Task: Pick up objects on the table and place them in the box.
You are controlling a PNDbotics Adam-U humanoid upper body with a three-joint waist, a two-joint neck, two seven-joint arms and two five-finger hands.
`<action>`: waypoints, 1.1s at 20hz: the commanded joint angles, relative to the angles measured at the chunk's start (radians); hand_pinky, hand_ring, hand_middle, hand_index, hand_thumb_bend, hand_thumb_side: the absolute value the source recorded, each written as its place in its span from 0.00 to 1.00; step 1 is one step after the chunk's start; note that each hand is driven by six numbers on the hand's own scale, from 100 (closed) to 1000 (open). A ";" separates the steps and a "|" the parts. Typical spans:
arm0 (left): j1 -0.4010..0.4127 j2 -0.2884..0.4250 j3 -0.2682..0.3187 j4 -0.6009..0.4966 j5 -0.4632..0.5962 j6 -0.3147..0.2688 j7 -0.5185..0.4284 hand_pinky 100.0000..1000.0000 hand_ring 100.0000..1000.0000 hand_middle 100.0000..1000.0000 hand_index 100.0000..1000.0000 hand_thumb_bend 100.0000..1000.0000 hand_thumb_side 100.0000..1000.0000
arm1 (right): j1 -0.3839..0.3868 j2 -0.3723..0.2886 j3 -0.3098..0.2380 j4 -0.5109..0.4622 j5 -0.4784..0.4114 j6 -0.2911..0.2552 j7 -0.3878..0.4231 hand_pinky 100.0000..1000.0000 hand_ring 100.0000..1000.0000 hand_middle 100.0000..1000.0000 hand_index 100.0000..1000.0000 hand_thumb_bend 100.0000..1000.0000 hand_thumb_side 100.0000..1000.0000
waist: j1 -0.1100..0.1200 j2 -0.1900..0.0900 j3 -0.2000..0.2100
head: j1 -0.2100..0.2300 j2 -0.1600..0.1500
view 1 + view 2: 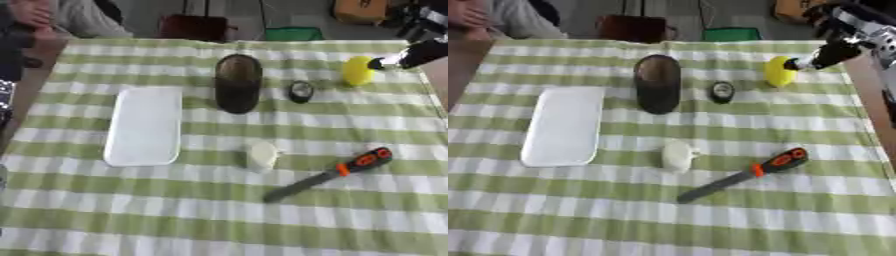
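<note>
Above, at the table's (219, 220) far right, your right hand (826, 54) touches the yellow object (780, 71); whether its fingers are wide or narrow cannot be told. Nearby lie a dark oval container (238, 82), a small round item (301, 91), a white tray (144, 125), a white lump (262, 155) and an orange-handled knife (745, 175).

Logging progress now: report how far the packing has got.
Done: nothing, the white box looks empty. In hand: right hand touches the yellow object; its grip is unclear. Left: dark oval object, small round object, white object, orange-handled tool.
</note>
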 commanded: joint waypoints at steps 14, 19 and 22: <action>-0.022 0.017 -0.007 -0.024 0.009 -0.003 -0.011 0.61 0.72 0.88 0.83 0.53 0.72 | -0.052 0.034 -0.015 0.117 0.188 0.025 -0.059 0.70 0.78 0.83 0.93 0.65 0.24 | -0.003 -0.012 0.024 | -0.016 -0.036; -0.023 0.019 -0.008 -0.024 0.010 -0.002 -0.015 0.61 0.72 0.88 0.83 0.53 0.73 | -0.048 0.024 -0.015 0.145 0.256 0.033 -0.074 0.71 0.79 0.82 0.93 0.63 0.25 | -0.002 -0.015 0.036 | -0.019 -0.046; -0.022 0.018 -0.008 -0.024 0.011 -0.002 -0.014 0.61 0.72 0.88 0.83 0.52 0.73 | -0.043 0.021 -0.016 0.161 0.286 0.034 -0.074 0.71 0.79 0.82 0.93 0.62 0.25 | -0.001 -0.017 0.035 | -0.018 -0.049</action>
